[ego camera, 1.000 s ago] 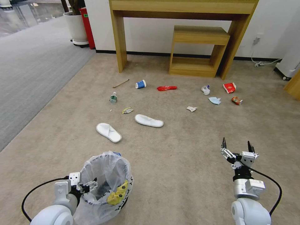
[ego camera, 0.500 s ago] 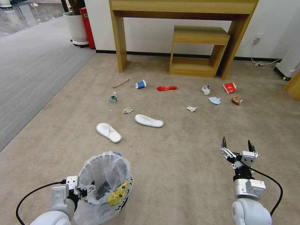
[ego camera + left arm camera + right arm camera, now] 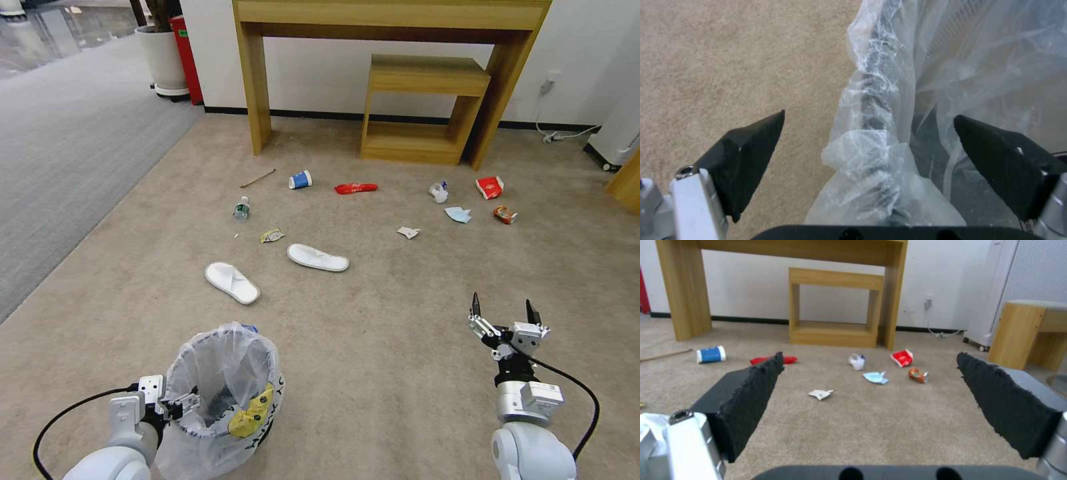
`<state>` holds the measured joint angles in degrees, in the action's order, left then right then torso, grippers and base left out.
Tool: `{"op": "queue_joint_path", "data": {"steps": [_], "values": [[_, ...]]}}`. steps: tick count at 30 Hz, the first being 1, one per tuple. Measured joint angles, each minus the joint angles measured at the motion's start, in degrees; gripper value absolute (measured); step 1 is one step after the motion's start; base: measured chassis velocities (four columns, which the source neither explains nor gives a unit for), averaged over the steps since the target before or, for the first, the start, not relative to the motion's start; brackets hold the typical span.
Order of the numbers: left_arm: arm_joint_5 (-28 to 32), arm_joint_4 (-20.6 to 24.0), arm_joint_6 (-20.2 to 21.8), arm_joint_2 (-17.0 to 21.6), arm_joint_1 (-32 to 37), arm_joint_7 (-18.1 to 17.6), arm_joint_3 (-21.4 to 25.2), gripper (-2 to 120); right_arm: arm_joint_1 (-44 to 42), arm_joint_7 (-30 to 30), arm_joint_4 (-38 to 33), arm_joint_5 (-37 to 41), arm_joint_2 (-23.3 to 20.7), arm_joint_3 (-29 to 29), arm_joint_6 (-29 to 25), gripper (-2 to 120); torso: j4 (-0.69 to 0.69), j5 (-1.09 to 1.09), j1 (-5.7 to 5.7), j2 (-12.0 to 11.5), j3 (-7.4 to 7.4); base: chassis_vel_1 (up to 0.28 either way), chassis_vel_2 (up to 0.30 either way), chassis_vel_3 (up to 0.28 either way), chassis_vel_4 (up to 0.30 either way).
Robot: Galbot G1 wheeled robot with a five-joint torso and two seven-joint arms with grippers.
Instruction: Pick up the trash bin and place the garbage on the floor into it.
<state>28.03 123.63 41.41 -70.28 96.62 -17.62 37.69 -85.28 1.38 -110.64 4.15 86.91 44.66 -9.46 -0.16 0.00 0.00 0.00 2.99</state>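
1. Two fingers of the left gripper (image 3: pixel 869 146) stand spread, straddling the near-left rim of the trash bin (image 3: pixel 223 393): one outside, one inside the liner, nothing clamped.
2. Near right, the right gripper (image 3: pixel 505 313) hangs spread and empty above the floor (image 3: pixel 373 347).
3. Farther off, the garbage (image 3: pixel 318 257) lies scattered ahead of both arms, slippers nearest.

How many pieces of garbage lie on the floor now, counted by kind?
Slippers: 2
Paper cup: 1
Plastic bottle: 1
Wooden stick: 1
Red wrappers: 3
Blue mask: 1
Tissue: 1
Small scraps: 2
Total: 12
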Motion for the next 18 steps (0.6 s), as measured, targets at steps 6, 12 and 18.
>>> {"op": "queue_joint_path", "data": {"steps": [6,12,18], "values": [[0.06,-0.90,-0.02,-0.09,-0.53,-0.09,-0.37,100,0.09,0.00,0.41,-0.18,0.11,0.03,-0.02,100,0.00,0.01,0.00,0.00,0.00,0.000,0.000,0.000,0.000],[0.35,-1.58,-0.05,-0.10,-1.18,-0.17,-0.36,99,0.40,0.00,0.95,-0.42,0.33,-0.19,-0.09,100,0.00,0.01,0.00,0.00,0.00,0.000,0.000,0.000,0.000],[0.49,-2.71,-0.23,-0.05,-2.00,-0.37,-0.38,98,0.96,-0.03,1.76,-0.53,0.48,-0.34,-0.13,100,0.00,0.02,0.00,0.00,0.00,0.000,0.000,0.000,0.000]]}}
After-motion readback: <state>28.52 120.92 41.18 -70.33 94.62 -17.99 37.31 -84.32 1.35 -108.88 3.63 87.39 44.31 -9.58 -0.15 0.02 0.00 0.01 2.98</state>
